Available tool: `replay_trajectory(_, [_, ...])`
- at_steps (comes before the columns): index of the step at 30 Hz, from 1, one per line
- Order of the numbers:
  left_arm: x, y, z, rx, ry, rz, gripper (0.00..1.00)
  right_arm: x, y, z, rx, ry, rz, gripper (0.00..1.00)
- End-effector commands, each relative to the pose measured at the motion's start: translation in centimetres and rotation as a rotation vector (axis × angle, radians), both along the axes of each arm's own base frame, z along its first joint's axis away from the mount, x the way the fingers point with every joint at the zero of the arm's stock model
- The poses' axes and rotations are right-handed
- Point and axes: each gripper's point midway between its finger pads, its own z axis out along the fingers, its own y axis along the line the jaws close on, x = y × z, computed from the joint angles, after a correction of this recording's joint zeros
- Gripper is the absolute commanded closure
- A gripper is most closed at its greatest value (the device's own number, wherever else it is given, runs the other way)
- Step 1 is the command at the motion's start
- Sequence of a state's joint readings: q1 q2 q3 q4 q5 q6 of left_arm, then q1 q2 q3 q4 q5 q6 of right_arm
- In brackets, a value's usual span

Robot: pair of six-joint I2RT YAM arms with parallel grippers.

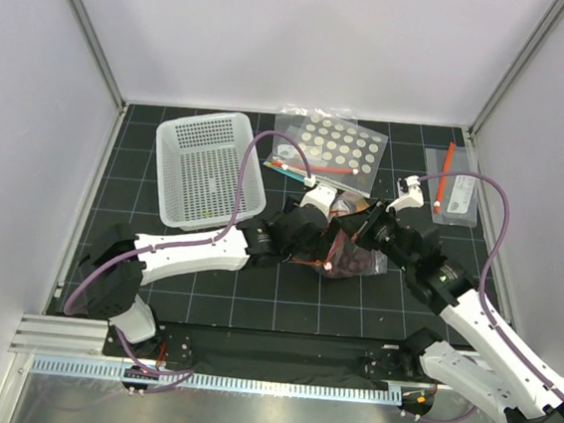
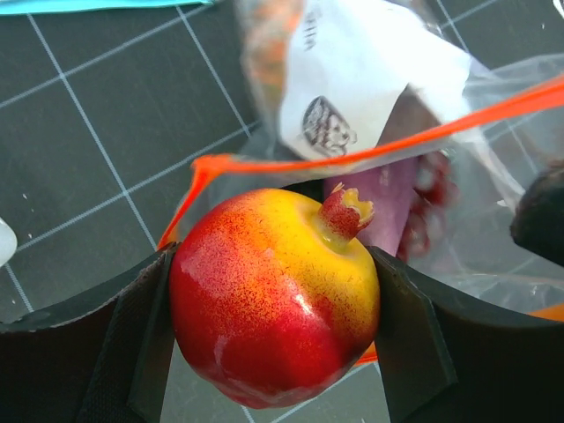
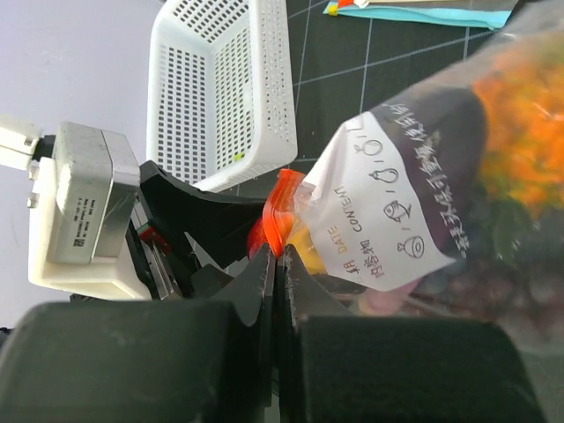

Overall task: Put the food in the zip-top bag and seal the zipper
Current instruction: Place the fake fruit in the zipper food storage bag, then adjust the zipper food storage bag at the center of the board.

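Fingers of the left arm [image 2: 132, 335] clamp one pomegranate [image 2: 273, 300] at the mouth of one zip-top bag [image 2: 476, 229], its zipper [image 3: 278, 216] pinched tight by the right fingers [image 3: 247, 300], seemingly one grape bunch [image 3: 493, 282] and one pineapple [image 3: 520, 115] inside; beyond, one basket [image 1: 210, 165], two other bags [image 1: 334, 142].

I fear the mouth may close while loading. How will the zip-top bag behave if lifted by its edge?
Probably floppy: the zip-top bag is thin, crinkled film. Pinched at the zipper by the right gripper, its mouth would likely sag. The fruits already inside probably pull it downward.
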State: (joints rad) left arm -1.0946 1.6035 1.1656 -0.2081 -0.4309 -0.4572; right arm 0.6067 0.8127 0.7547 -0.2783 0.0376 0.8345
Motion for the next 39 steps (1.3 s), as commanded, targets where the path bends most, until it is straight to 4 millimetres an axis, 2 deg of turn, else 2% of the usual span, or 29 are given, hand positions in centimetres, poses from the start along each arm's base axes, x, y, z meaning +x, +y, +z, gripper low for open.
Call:
replay_trajectory(1, [-0.1, -1.1, 1.5, -0.060, -0.017, -0.019, 0.20, -1.2, 2.1, 6.1, 0.158, -0.159, 0.100, 0.99])
replay_trajectory(3, [-0.5, -1.4, 2.3, -0.094, -0.022, -0.046, 0.19, -0.9, 1.9, 5.7, 0.156, -0.160, 0.086, 0.99])
replay_trajectory(8, [-1.4, -1.9, 2.8, -0.120, 0.006, -0.098, 0.11, -0.7, 1.7, 5.5, 0.158, -0.163, 0.067, 0.99])
replay_trajectory(10, [-1.7, -2.2, 2.6, -0.130, 0.020, -0.111, 0.11, -0.6, 1.7, 5.6, 0.160, -0.166, 0.064, 0.99])
replay_trajectory(12, [-2.0, -2.7, 2.2, -0.137, 0.037, -0.127, 0.16, -0.6, 1.6, 5.7, 0.161, -0.168, 0.063, 0.99])
replay_trajectory(16, [-1.7, -3.0, 1.4, -0.118, 0.051, -0.119, 0.17, -0.1, 1.1, 5.8, 0.161, -0.177, 0.023, 0.99])
replay_trajectory(20, [-1.8, -2.1, 2.8, -0.132, 0.029, -0.106, 0.14, -0.2, 0.8, 5.7, 0.151, -0.184, 0.014, 0.99])
replay_trajectory(21, [-1.8, -1.6, 3.0, -0.130, 0.022, -0.096, 0.14, -0.1, 0.7, 5.7, 0.150, -0.183, 0.013, 0.99])
replay_trajectory(22, [-1.7, -1.0, 4.3, -0.146, -0.003, -0.077, 0.14, -0.2, 0.7, 5.7, 0.148, -0.184, 0.014, 0.99])
replay_trajectory(24, [-1.8, 0.0, 4.6, -0.126, -0.005, -0.062, 0.14, -0.2, 0.6, 5.8, 0.144, -0.188, 0.013, 0.99])
replay_trajectory(25, [-1.7, 0.5, 5.4, -0.126, -0.020, -0.045, 0.16, -0.2, 0.5, 5.9, 0.145, -0.190, 0.010, 0.99])
replay_trajectory(28, [-1.7, 1.5, 5.6, -0.115, -0.022, -0.022, 0.27, -0.3, 0.4, 6.3, 0.144, -0.196, 0.006, 0.99])
replay_trajectory(32, [-0.4, 3.0, 5.0, -0.091, -0.022, 0.043, 0.38, -0.4, 0.3, 6.6, 0.145, -0.197, 0.006, 0.99])
replay_trajectory(33, [0.1, 3.4, 4.8, -0.093, -0.013, 0.053, 0.45, -0.5, 0.4, 6.8, 0.151, -0.197, 0.013, 0.99])
replay_trajectory(35, [0.6, 3.3, 4.2, -0.089, 0.001, 0.054, 0.53, -0.6, 0.6, 6.8, 0.150, -0.195, 0.024, 0.99])
replay_trajectory(36, [0.8, 3.3, 3.9, -0.084, 0.010, 0.050, 0.63, -0.6, 0.6, 6.8, 0.152, -0.192, 0.028, 0.99])
replay_trajectory(38, [1.3, 3.4, 3.5, -0.068, 0.022, 0.055, 0.74, -0.5, 0.8, 6.7, 0.148, -0.187, 0.034, 0.99])
replay_trajectory(39, [1.3, 3.2, 3.3, -0.062, 0.031, 0.048, 0.86, -0.6, 1.0, 6.8, 0.150, -0.189, 0.044, 0.99])
